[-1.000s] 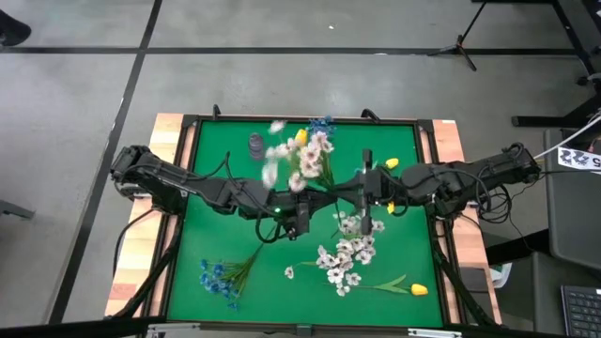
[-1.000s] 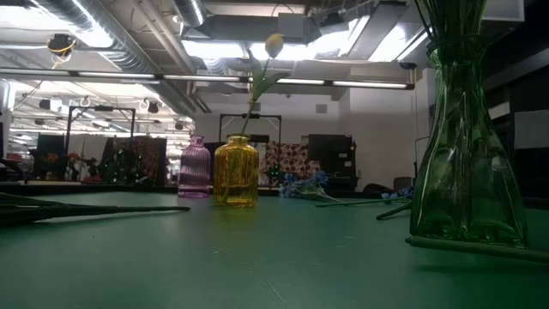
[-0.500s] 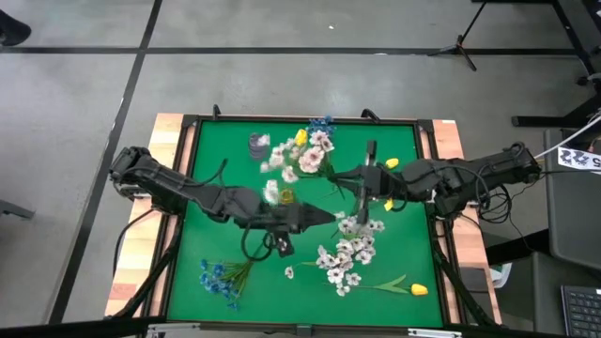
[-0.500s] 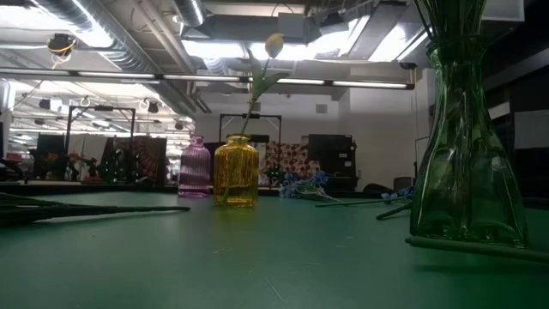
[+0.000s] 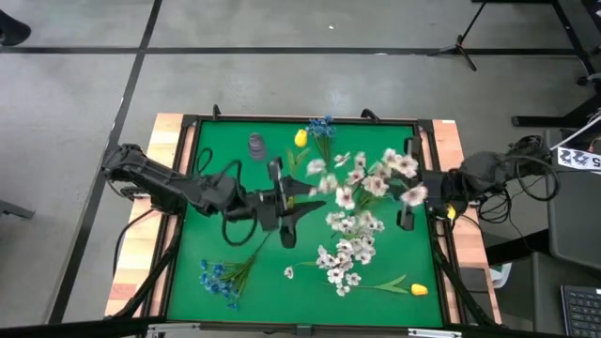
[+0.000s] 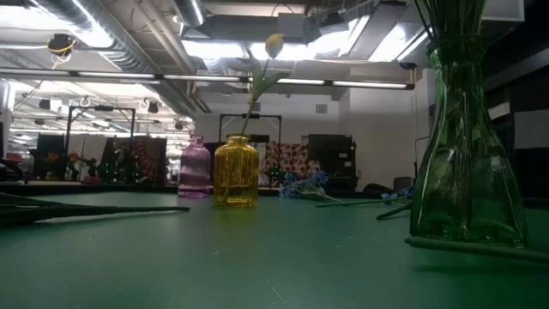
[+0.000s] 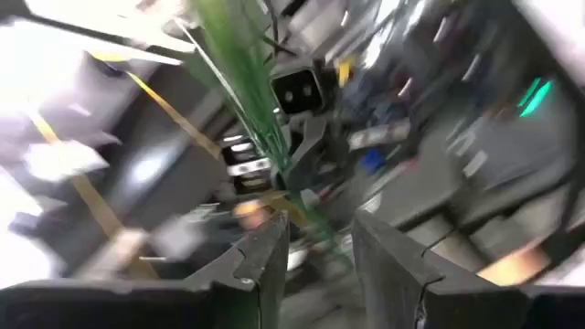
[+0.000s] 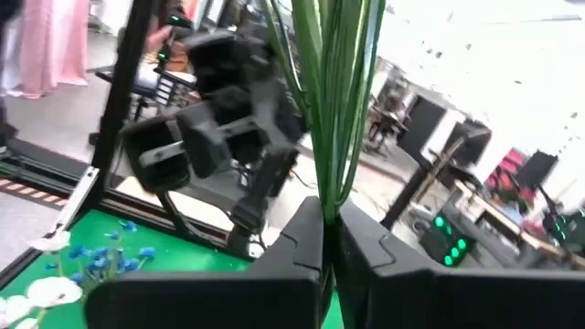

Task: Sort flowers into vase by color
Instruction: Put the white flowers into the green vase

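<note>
My right hand (image 8: 325,239) is squeezed tight on the thin green stems of a bunch of white flowers (image 5: 371,180). My 2 fingers are pressed together with the stems between them. Seen from above, this bunch is spread over the right half of the green tabletop (image 5: 385,141), and it looks blurry. My right arm is pulled in near the right edge.

My left hand (image 7: 320,228) is over the middle of the tabletop. Its 2 fingers have a small gap between them. I cannot see it holding anything.

More flowers lie on the tabletop. A pile of white ones (image 5: 343,258) lies near the middle of the front half. A bunch of blue ones (image 5: 221,277) lies at the front left. 1 yellow bud (image 5: 418,289) on its stem lies at the front right.

A yellow vase (image 6: 236,174) stands at the back with 1 yellow flower (image 6: 274,45) in it. A purple vase (image 6: 195,168) stands just beside it. Some blue flowers (image 5: 322,125) are near them. A tall green glass vase (image 6: 467,154) has green stems in it.
</note>
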You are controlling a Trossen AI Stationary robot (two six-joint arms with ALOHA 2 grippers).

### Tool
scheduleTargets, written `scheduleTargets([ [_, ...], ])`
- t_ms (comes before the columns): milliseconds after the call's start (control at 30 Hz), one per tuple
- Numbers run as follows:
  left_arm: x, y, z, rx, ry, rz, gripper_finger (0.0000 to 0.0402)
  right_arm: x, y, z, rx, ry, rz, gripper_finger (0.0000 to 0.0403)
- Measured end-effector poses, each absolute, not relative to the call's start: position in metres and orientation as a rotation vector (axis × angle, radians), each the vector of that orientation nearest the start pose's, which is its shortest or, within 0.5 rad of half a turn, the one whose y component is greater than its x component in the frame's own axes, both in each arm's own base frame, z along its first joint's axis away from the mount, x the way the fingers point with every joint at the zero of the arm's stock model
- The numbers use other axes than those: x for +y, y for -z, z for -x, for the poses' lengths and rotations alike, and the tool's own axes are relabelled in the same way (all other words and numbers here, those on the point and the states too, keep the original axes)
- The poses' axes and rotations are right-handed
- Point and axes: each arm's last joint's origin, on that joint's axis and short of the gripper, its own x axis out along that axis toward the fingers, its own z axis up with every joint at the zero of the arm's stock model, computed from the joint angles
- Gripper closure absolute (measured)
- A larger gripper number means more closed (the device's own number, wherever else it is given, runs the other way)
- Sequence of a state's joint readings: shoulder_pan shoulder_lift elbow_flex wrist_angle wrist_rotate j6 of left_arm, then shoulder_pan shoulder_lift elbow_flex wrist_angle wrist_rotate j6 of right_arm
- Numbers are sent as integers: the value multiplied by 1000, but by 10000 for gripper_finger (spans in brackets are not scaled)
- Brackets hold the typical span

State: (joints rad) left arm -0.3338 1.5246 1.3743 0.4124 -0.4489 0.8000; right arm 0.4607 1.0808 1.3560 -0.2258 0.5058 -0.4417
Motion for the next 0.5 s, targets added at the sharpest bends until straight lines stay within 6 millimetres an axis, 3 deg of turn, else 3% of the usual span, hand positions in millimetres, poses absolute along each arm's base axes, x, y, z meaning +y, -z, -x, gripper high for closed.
scheduleTargets([
  [133,-78,-413,-342,-206,-121,-366,288,93,-464,-198,-53,16,456,398],
  [233,-59,-409,-348,-190,-51,-225,288,100,-458,-210,-50,-1,480,394],
  [367,-42,-405,-353,-167,24,-101,288,107,-454,-221,-60,-37,486,393],
  [500,-39,-406,-353,-176,80,-81,288,112,-450,-230,-64,-38,519,397],
])
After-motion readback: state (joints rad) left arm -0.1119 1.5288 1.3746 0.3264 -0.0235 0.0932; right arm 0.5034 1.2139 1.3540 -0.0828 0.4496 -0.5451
